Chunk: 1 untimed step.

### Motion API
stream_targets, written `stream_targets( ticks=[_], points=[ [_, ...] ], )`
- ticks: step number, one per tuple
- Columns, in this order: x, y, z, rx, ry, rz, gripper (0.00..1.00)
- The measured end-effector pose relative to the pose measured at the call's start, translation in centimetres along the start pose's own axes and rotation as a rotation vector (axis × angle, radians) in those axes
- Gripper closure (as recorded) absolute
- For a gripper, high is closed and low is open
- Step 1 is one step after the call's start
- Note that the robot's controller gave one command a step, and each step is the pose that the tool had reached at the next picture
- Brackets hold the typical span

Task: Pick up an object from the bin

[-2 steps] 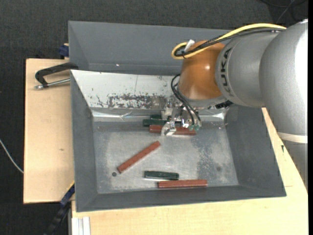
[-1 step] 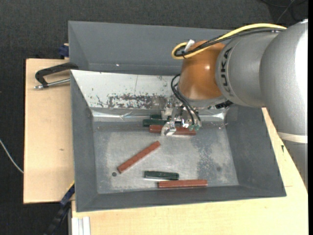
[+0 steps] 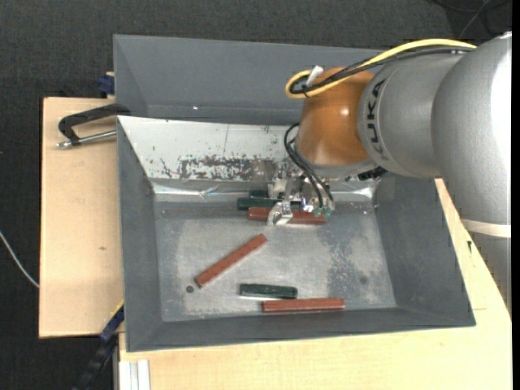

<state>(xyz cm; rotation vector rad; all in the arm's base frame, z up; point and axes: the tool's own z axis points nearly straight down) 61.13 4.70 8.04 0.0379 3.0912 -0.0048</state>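
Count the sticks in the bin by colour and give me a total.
Red-brown sticks: 3
Dark green sticks: 3
Total: 6, with one red-brown and two dark green lying right by the gripper.

Robotics lab or test cell, seen from above. A grey metal bin [image 3: 244, 63] with sloping walls stands in the middle, with a dark, carpet-like floor [image 3: 244, 6] behind it. From the right edge a thick silver industrial arm [image 3: 455, 112] lettered KUKA reaches over the bin's back wall, with an orange cover [image 3: 333, 128] at its wrist and a yellow cable [image 3: 406, 51] looped above. Small sticks [image 3: 230, 261] lie loose on the scuffed bottom, red-brown and dark green.
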Motion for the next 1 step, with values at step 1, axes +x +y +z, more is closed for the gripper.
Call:
stream_targets(
  ticks=[1],
  points=[
    [0.0, 0.0, 0.0, 0.0, 0.0, 0.0, 1.0]
  ],
)
